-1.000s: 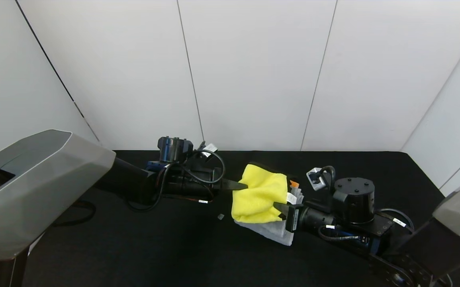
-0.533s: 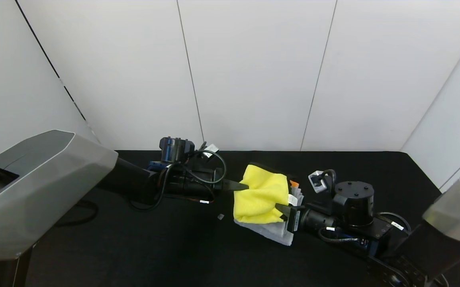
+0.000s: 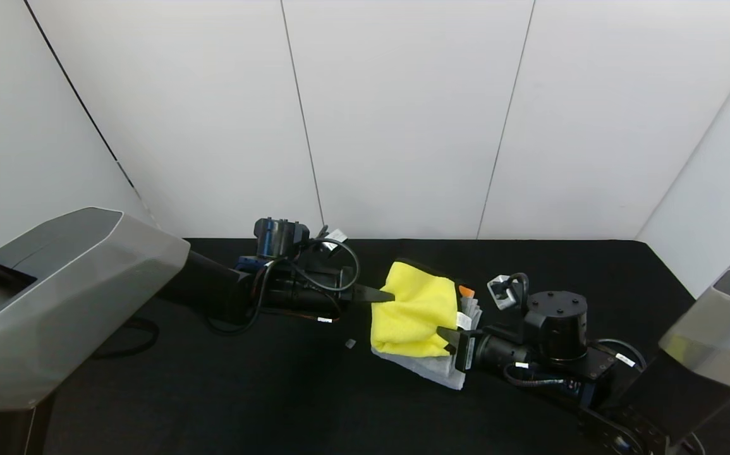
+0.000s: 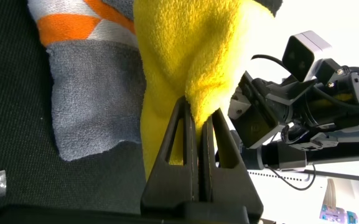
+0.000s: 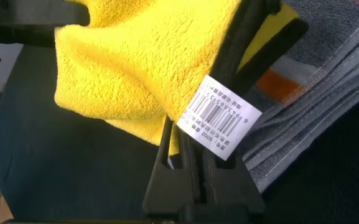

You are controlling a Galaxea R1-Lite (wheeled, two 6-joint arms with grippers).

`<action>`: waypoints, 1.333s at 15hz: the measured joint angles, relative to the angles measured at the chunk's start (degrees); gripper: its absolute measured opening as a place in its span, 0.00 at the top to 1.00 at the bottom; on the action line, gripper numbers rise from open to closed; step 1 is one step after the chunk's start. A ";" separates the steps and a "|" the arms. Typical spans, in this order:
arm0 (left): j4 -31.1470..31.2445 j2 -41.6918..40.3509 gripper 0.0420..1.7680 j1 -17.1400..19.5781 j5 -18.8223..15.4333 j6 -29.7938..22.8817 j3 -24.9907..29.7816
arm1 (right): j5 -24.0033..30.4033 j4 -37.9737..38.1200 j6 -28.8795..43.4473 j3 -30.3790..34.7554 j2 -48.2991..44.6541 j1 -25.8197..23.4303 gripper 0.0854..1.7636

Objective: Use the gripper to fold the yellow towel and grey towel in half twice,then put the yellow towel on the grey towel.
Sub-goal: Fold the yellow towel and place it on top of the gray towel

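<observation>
My left end effector (image 3: 382, 294) reaches in from the left at the middle of the black surface (image 3: 213, 392), clamped on the left edge of the yellow towel (image 3: 414, 309). My right end effector (image 3: 445, 333) comes in from the right, clamped on the towel's near right corner.

Head view: the yellow towel lies bunched over the grey towel (image 3: 431, 368). The grey one shows only as a pale strip along the near edge and a stack of folded edges with an orange mark on the right.

Left wrist view: my left end effector (image 4: 196, 121) has both fingers pressed together with a fold of the yellow towel (image 4: 191, 50) pinched between them. The grey towel (image 4: 92, 99) lies flat beneath, its orange and white stripes at one end. My right arm shows beyond the yellow cloth.

Right wrist view: my right end effector (image 5: 238, 46) is shut on the yellow towel (image 5: 142, 62) beside a white barcode tag (image 5: 221, 118), which the head view shows only as a small white patch. Layered grey towel (image 5: 328, 118) edges lie beneath.
</observation>
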 joint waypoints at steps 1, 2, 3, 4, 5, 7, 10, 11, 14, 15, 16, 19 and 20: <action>0.00 0.02 0.95 -0.02 0.00 -0.05 0.00 | 0.05 0.02 -0.02 0.02 0.01 0.00 0.96; 0.00 0.05 0.95 0.00 0.00 -0.07 -0.02 | 0.05 0.02 -0.06 0.07 0.04 0.00 0.93; 0.00 0.10 0.95 0.05 -0.01 -0.07 -0.02 | 0.09 0.05 -0.02 0.11 0.10 0.00 0.82; 0.00 0.11 0.95 0.05 -0.01 -0.05 -0.04 | 0.09 0.05 -0.02 0.13 0.10 -0.05 0.73; 0.00 0.11 0.95 0.02 -0.04 -0.07 -0.04 | 0.09 -0.06 -0.02 0.20 0.04 -0.17 0.64; 0.00 0.11 0.95 -0.20 -0.04 -0.05 -0.04 | -0.04 -1.21 0.02 0.66 -0.10 -0.46 0.50; 0.04 0.13 0.95 -0.44 -0.01 0.02 -0.20 | 0.05 -5.68 0.06 2.67 -0.24 -1.46 0.36; 0.09 0.18 0.95 -0.48 -0.04 0.02 -0.22 | 0.11 -6.51 0.09 3.28 -0.46 -2.06 0.32; 0.09 0.22 0.95 -1.05 -0.04 0.02 -0.26 | 0.16 -6.64 0.09 3.96 -1.45 -3.25 0.23; 0.04 0.21 0.95 -1.18 -0.04 0.02 -0.26 | 0.09 -6.67 0.17 4.00 -1.58 -3.44 0.20; 0.00 0.21 0.87 -1.38 -0.04 0.04 -0.23 | 0.16 -6.67 0.90 4.02 -1.62 -3.50 0.18; -0.09 0.22 0.60 -1.62 0.00 0.15 -0.12 | 0.27 -6.69 1.95 3.89 -1.69 -3.69 0.14; -0.13 0.22 0.53 -1.55 0.00 0.15 -0.11 | 0.30 -6.70 1.99 3.85 -1.67 -3.83 0.12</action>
